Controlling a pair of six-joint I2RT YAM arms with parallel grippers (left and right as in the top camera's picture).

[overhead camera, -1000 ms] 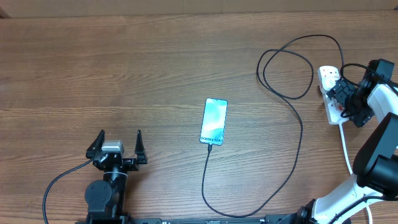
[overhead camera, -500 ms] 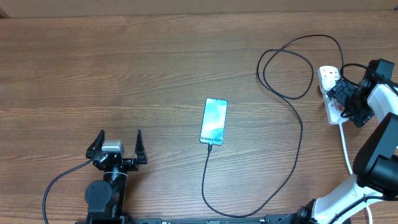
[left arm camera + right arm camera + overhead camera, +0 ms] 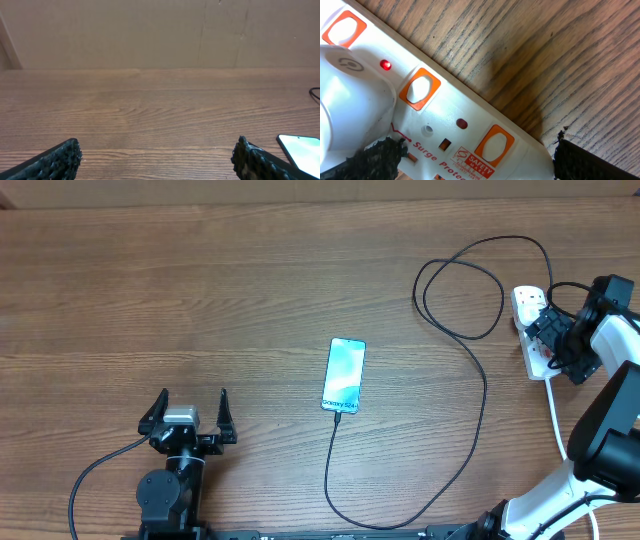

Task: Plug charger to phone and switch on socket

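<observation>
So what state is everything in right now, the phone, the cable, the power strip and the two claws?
Phone: screen lit.
Charger cable: tip in the phone's lower end.
Power strip: one red light on, the next lamp dark.
Left gripper: open, empty.
Right gripper: open, over the power strip.

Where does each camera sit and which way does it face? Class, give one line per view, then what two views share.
Overhead: above the table, looking straight down on phone, charger and socket; left hand and right hand show.
Left wrist: behind the open left hand, facing across the table; both fingers show.
Right wrist: on the open right hand, close over the socket's switches; both fingers show.
Shared: phone, overhead and left wrist.
</observation>
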